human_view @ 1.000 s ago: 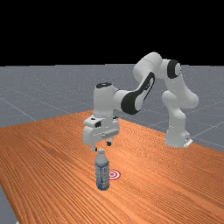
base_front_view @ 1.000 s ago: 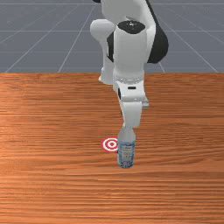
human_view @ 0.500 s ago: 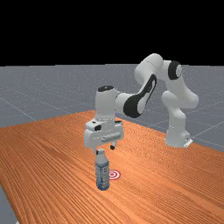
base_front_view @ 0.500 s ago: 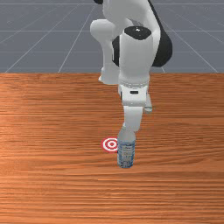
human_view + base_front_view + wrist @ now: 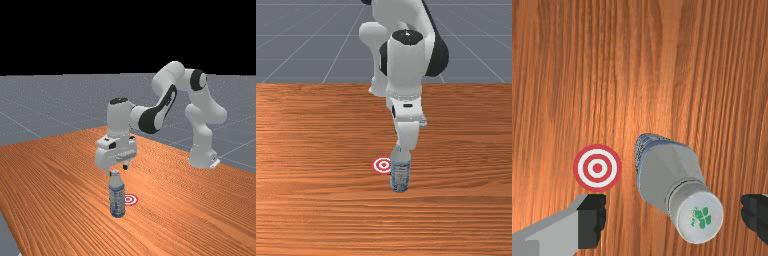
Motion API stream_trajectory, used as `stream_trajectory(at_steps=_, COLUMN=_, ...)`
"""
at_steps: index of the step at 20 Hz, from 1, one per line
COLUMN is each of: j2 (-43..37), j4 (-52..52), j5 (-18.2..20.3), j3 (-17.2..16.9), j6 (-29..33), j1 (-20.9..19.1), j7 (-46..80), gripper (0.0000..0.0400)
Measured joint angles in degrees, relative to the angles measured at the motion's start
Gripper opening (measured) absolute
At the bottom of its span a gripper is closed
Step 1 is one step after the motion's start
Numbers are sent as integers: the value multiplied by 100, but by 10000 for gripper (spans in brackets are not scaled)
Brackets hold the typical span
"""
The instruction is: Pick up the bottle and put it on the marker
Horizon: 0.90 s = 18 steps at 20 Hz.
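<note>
White-capped, noted as upright bottle (image 5: pixel 117 197) just below widely parted, empty gripper (image 5: pixel 117 170), to front view's right of marker (image 5: pixel 382 165).

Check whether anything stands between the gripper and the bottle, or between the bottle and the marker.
Nothing visible does: the open fingers hover near the top of the bottle, and only table separates it from the marker.

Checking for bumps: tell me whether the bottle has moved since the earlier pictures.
No, no shift either way: the bottle stands on the front view's right of the marker, as before.
</note>
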Motion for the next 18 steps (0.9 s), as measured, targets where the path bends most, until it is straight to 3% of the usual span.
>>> stream_trajectory(at_steps=6, j2=53, j4=-34, j5=248, j3=81, j6=100, j1=-34, j7=158, gripper=400)
stream_trajectory(at_steps=7, j2=59, j4=-41, j5=318, j3=120, j6=113, j1=-74, j7=102, gripper=245)
stream_trajectory(at_steps=8, j2=59, j4=-43, j5=326, j3=124, j6=114, j1=-82, j7=92, gripper=176)
stream_trajectory(at_steps=12, j2=-66, j4=-194, j5=119, j3=2, j6=288, j1=18, j7=259, gripper=163)
stream_trajectory(at_steps=14, j2=-17, j4=-54, j5=246, j3=-188, j6=51, j1=83, j7=1085, gripper=164)
stream_trajectory(at_steps=17, j2=-35, j4=-84, j5=295, j3=-252, j6=51, j1=-91, j7=989, gripper=164)
stream_trajectory(at_steps=18, j2=-35, j4=-83, j5=238, j3=-145, j6=46, j1=-226, j7=344, gripper=164)
